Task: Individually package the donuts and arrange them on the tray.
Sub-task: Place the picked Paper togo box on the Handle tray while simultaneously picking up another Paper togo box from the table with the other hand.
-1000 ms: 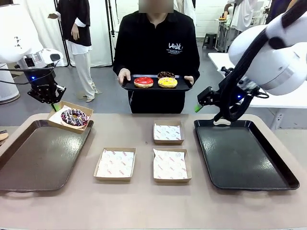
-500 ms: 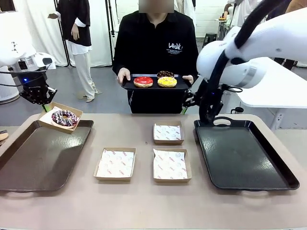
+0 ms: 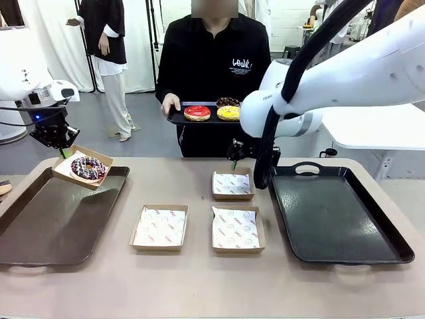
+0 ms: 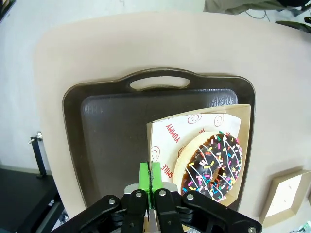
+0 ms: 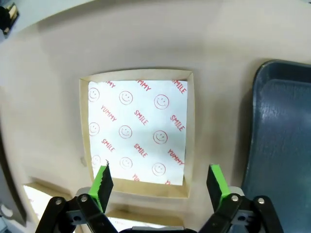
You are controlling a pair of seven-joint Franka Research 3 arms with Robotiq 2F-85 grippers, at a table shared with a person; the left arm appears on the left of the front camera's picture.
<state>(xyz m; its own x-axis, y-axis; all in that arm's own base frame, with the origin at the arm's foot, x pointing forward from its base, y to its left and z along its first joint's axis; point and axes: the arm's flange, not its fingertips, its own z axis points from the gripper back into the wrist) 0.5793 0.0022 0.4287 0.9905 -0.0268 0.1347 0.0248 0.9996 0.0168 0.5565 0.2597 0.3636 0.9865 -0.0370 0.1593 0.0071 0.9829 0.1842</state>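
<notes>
Green-padded and pinched shut, the left gripper [image 4: 150,177] clamps the edge of a square brown cardboard box [image 4: 194,126] lined with white paper printed in red. The box carries the dark purple ring donut with coloured sprinkles [image 4: 214,165]. Seen from the front, that gripper [image 3: 64,147] holds the box [image 3: 66,166] tilted at the far rim of a dark rectangular plastic tray [image 3: 46,226] on the robot's left side of the beige table [image 3: 199,286]. The right gripper [image 5: 159,187], jaws spread wide and holding nothing, hangs over another paper-lined cardboard box [image 5: 136,126]. This is the far one of three lying flat between the two trays, just beside a second dark tray [image 5: 282,136]. Across the table a person in a black top holds a small black serving tray [image 3: 174,118] bearing the glossy red ring donut [image 3: 197,113], the yellow ring donut [image 3: 228,113] and, behind them, the dark chocolate ring donut [image 3: 228,102].
</notes>
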